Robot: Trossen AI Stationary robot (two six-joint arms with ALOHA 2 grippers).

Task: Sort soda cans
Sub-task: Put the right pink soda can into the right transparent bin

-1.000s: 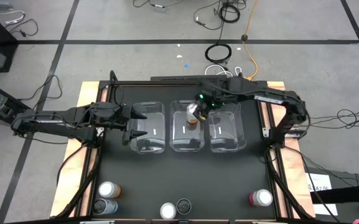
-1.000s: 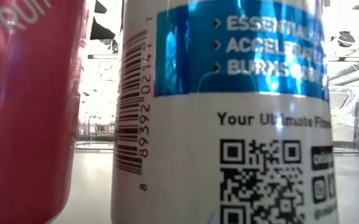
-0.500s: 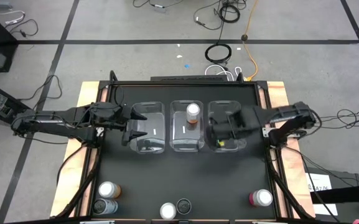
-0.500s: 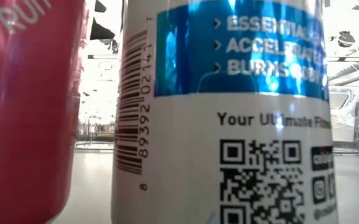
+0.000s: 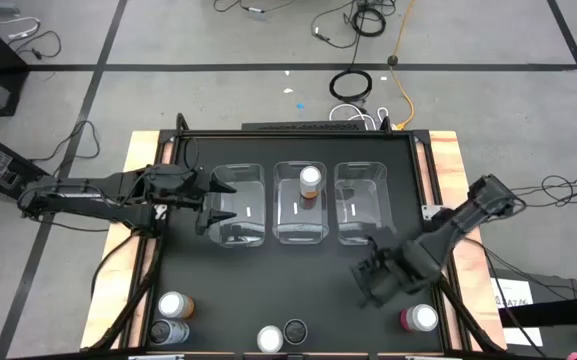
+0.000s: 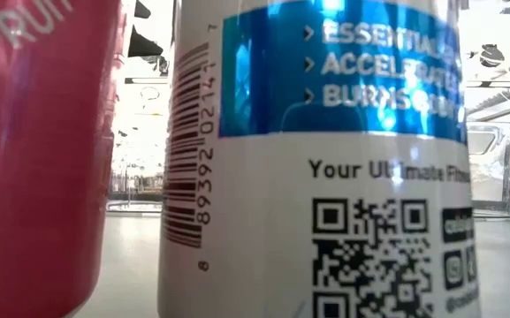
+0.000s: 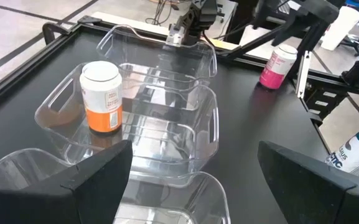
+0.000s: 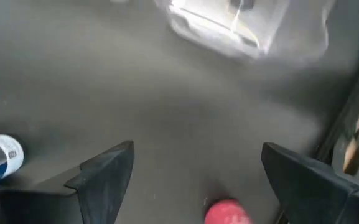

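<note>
An orange soda can (image 5: 310, 182) (image 7: 102, 96) stands upright in the middle clear bin (image 5: 300, 225). Five more cans stand near the front edge: an orange one (image 5: 173, 303), a dark one (image 5: 168, 330), a white-and-blue one (image 5: 270, 338) (image 6: 325, 159) and two pink ones (image 5: 418, 318) (image 8: 226, 211). My right gripper (image 5: 376, 283) (image 8: 204, 177) hangs open, pointing down, just up-table and left of the right-hand pink can. My left gripper (image 5: 208, 207) (image 7: 195, 180) waits open over the left bin (image 5: 240, 215).
The right bin (image 5: 360, 205) holds no can. In the low view, a pink can (image 6: 34, 150) and the white-and-blue can fill most of the picture. The table has raised side rails (image 5: 438, 215). Cables lie on the floor behind.
My right gripper has swung from above the orange can in the middle bin, over the right bin, toward the table's near right, close to the right-hand pink can; it has sunk a little and its wrist has rolled. The orange can stays upright in the middle bin.
</note>
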